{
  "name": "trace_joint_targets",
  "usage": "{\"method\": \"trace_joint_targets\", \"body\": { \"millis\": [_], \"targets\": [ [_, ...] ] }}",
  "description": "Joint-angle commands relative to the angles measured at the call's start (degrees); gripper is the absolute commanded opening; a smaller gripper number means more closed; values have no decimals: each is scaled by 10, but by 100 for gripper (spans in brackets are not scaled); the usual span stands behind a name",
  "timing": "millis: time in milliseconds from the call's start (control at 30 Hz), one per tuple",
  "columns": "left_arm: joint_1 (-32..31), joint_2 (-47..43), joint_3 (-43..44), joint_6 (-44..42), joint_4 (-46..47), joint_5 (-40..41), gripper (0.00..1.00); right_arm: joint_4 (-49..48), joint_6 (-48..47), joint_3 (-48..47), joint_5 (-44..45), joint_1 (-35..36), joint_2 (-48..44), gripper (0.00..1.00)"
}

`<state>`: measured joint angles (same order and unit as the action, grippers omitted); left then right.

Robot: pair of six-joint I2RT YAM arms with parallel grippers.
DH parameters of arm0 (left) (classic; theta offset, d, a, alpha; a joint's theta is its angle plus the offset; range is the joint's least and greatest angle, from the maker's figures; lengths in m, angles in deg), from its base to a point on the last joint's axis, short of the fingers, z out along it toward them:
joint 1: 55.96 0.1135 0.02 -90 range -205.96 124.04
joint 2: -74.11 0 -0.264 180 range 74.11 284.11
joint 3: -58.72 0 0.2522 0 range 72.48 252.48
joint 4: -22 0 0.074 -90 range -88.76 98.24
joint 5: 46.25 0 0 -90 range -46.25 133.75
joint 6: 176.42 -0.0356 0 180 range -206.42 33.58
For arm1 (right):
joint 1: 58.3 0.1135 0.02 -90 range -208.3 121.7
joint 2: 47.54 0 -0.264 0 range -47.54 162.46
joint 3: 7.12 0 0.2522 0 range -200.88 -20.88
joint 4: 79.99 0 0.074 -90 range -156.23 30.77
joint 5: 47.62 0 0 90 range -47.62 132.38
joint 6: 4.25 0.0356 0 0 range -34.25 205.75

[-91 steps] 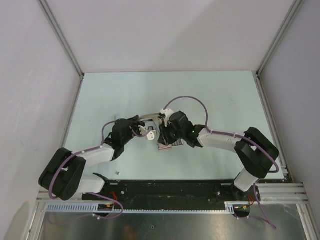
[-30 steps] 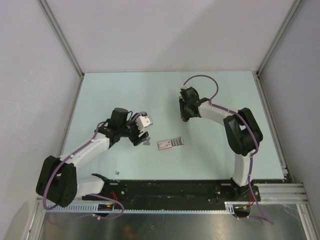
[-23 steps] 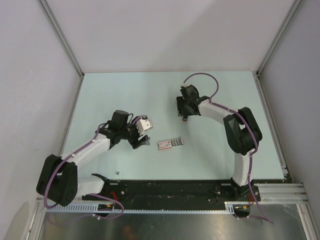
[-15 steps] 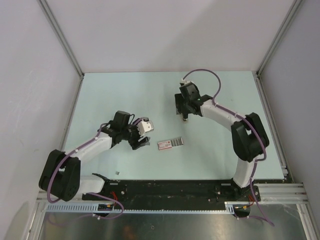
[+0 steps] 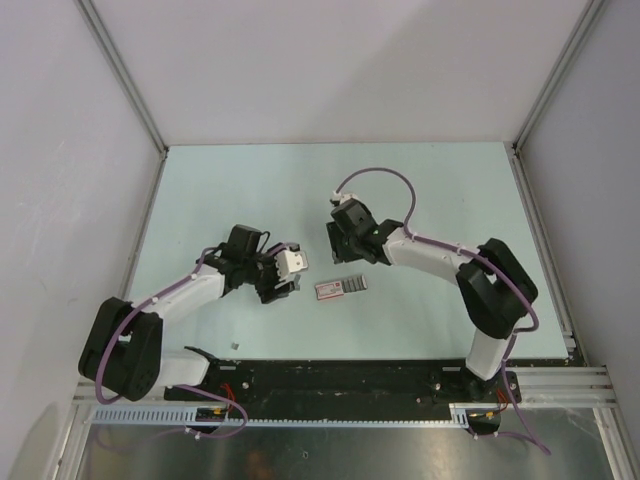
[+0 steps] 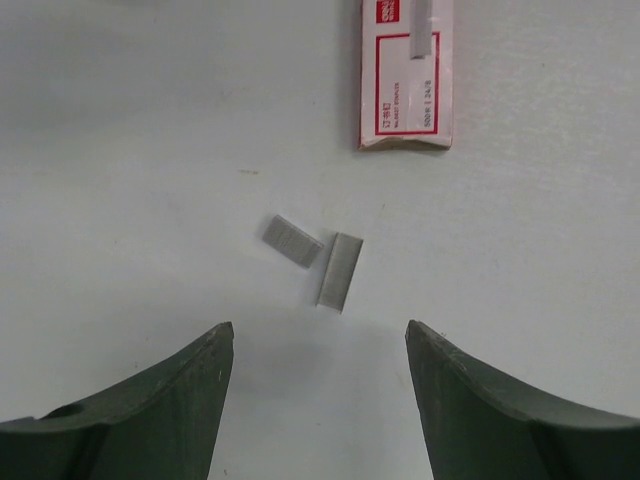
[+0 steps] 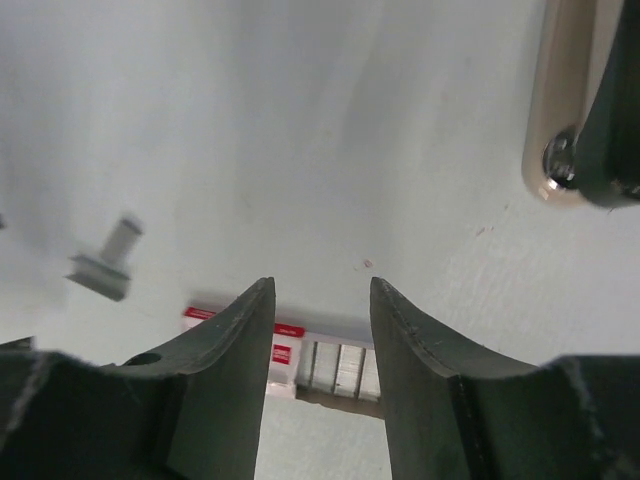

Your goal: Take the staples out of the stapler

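Observation:
Two short silvery staples strips lie side by side on the table, just ahead of my open left gripper, which holds nothing. In the top view that left gripper hovers left of the red-and-white staple box. My right gripper is open and empty, above and just behind the box. The stapler shows only as a beige bar with a metal rivet at the top right of the right wrist view. From above it is hidden under the right arm. The staples appear blurred at that view's left.
The staple box lies flat with its grey ribbed tray partly slid out. A tiny grey bit rests near the front rail. Walls enclose the pale table on three sides.
The right arm has swung from the back right toward the left and nearer, ending just behind the box. The left gripper has come down, turned and opened.

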<state>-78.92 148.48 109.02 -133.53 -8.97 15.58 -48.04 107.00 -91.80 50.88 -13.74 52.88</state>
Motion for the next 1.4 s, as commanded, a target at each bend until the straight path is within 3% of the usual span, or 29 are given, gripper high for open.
{"method": "trace_joint_targets", "body": {
  "millis": [0,333,767,1067,1367],
  "targets": [
    [0,-17,-4,-25,-11,-36,75,-28,27,24,-9,3,25,47],
    [0,-29,-9,-22,-21,-38,75,-52,43,81,4,4,21,43],
    [0,-22,7,-38,-25,-23,74,-50,105,187,39,46,-55,42],
    [-8,21,34,-59,-26,-17,75,-17,138,196,68,74,-88,42],
    [-16,95,86,-82,-34,0,76,-28,141,196,65,54,-145,43]
  ]
}}
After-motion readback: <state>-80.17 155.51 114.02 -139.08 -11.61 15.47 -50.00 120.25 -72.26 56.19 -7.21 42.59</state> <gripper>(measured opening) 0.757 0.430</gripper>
